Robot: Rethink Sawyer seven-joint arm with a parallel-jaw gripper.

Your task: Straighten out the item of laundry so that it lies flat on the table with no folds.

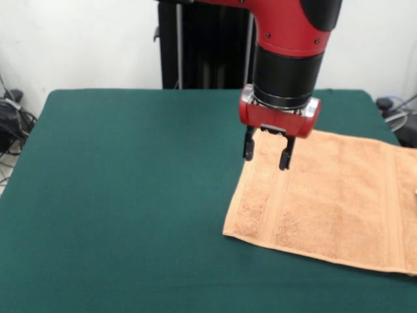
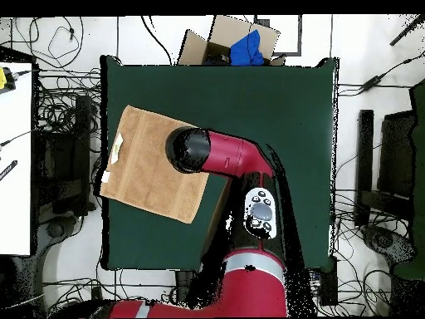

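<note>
nearest the camera is the dark green felt-covered table (image 1: 117,195), with the light orange-tan terry towel (image 1: 332,208) spread out flat on its right side in the front view, running off the picture's right edge. the towel's long axis runs roughly left-right there, angled a bit against the table edges; overhead it sits skewed at the table's left edge (image 2: 153,162). the red and black arm's gripper (image 1: 267,150) hangs over the towel's left part, fingers spread apart and holding nothing. hard to say if the tips touch the cloth.
</note>
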